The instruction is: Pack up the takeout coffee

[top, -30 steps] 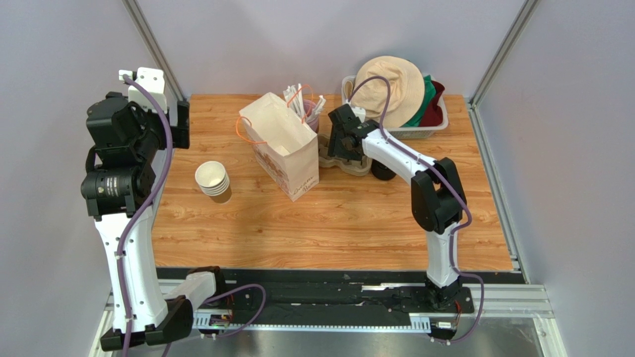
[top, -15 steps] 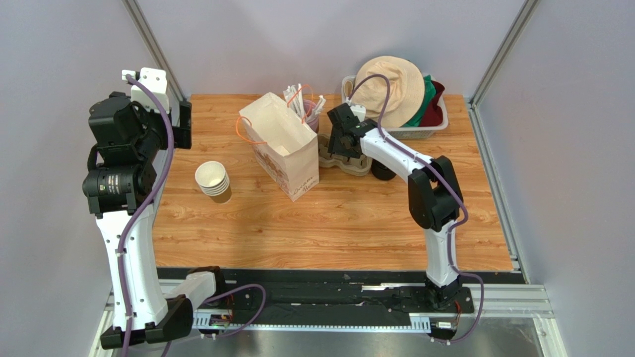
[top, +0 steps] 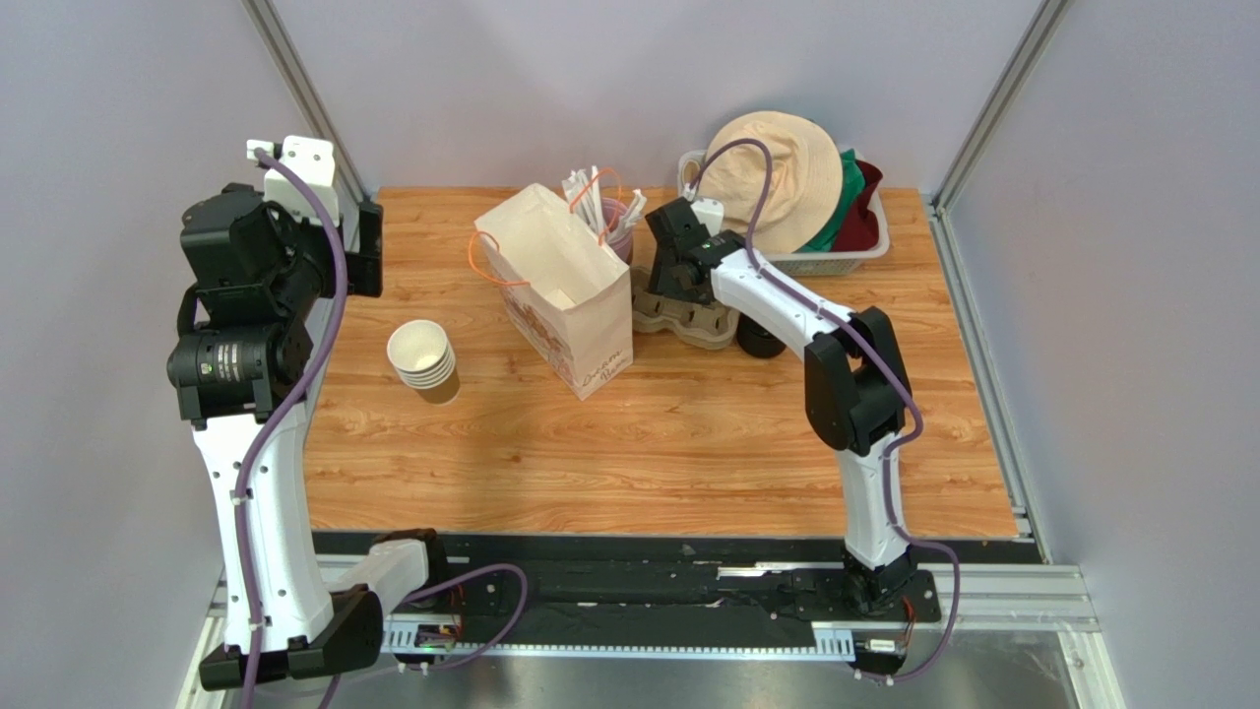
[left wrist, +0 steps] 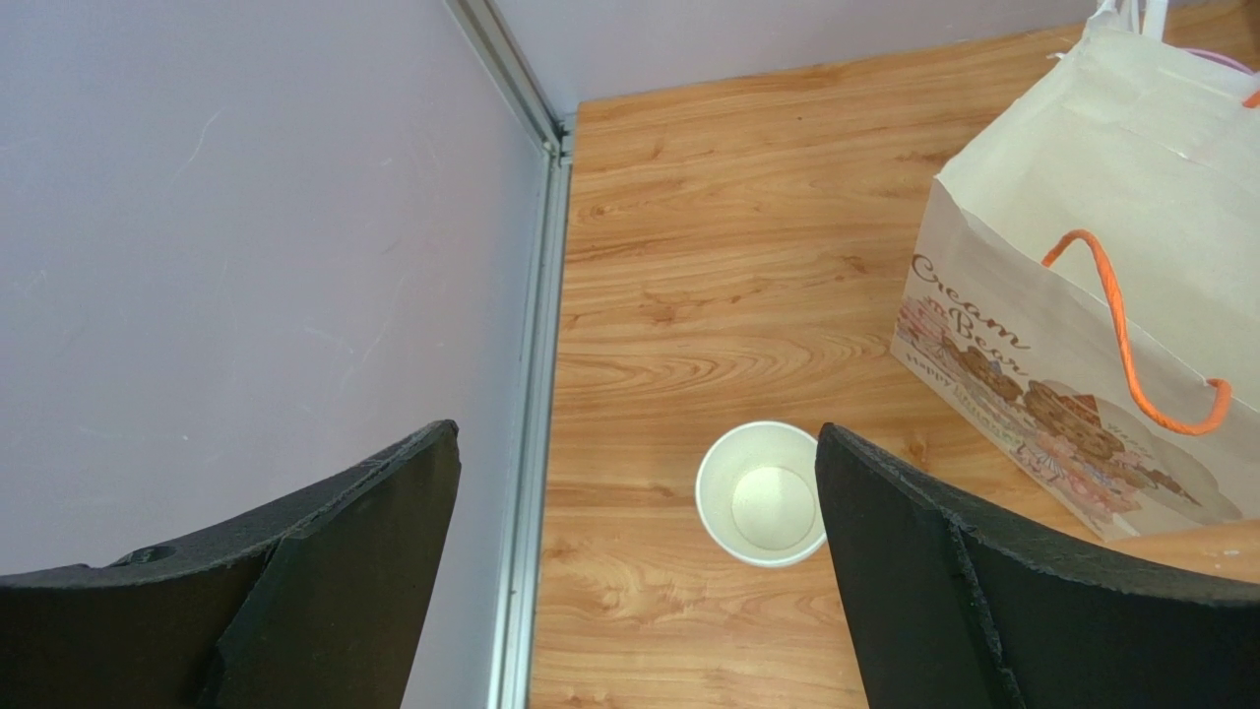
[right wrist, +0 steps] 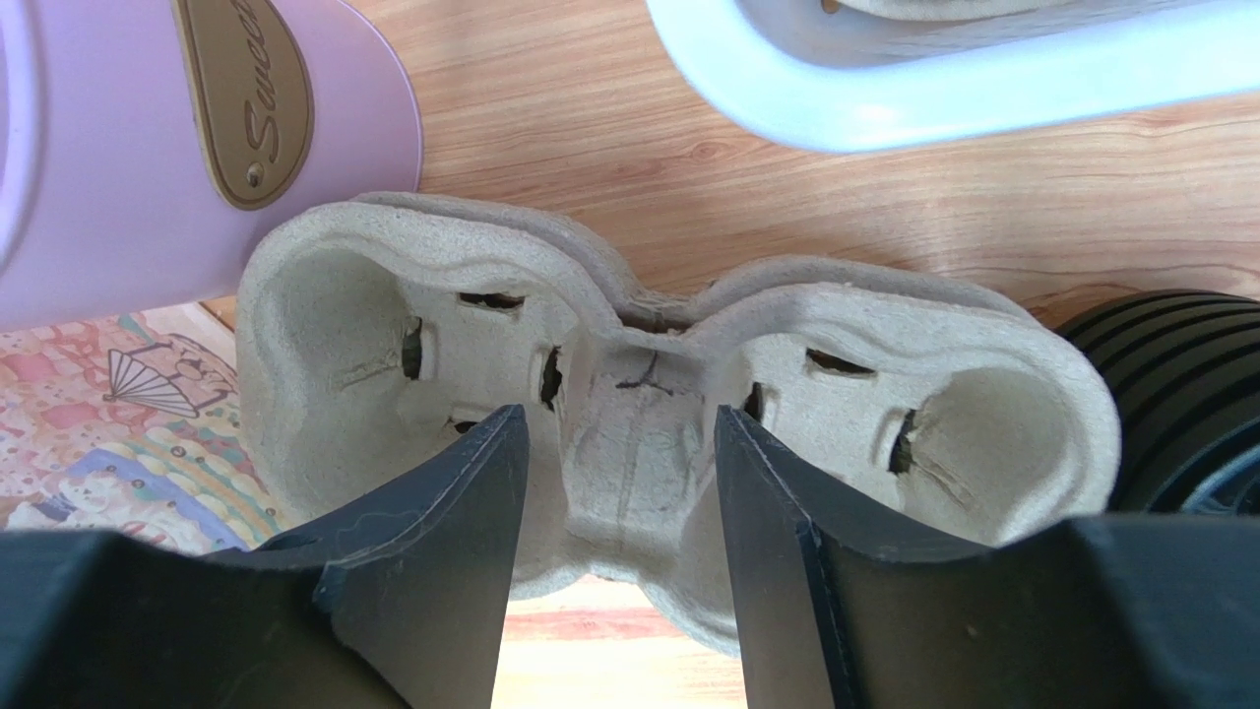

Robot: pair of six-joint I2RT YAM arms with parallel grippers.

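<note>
While the left fingers [left wrist: 340, 576] hang wide apart with nothing between them, high over the left side of the desk [top: 666, 443], we read that arm as parked out of the way, its camera looking down on the stack of lidless cups [top: 422, 359]. Those cups stand near the paper bag [top: 559, 288], on its left. The bag is upright with its mouth open and its orange handles fallen aside, which we judge leaves room to lower things in from above. Right of the bag lies the pulp carrier [right wrist: 962, 429], flat on the desk, both wells empty. The right fingers [right wrist: 429, 591] are apart and straddle its narrow middle bridge, one tip over each well, probably because the bridge is the slimmest part to pinch; we cannot tell whether they touch it. Just right of the carrier sits the stack of black lids [right wrist: 1169, 384]. As for the takeout coffee, no lidded cup shows in any view, so we cannot place it.
</note>
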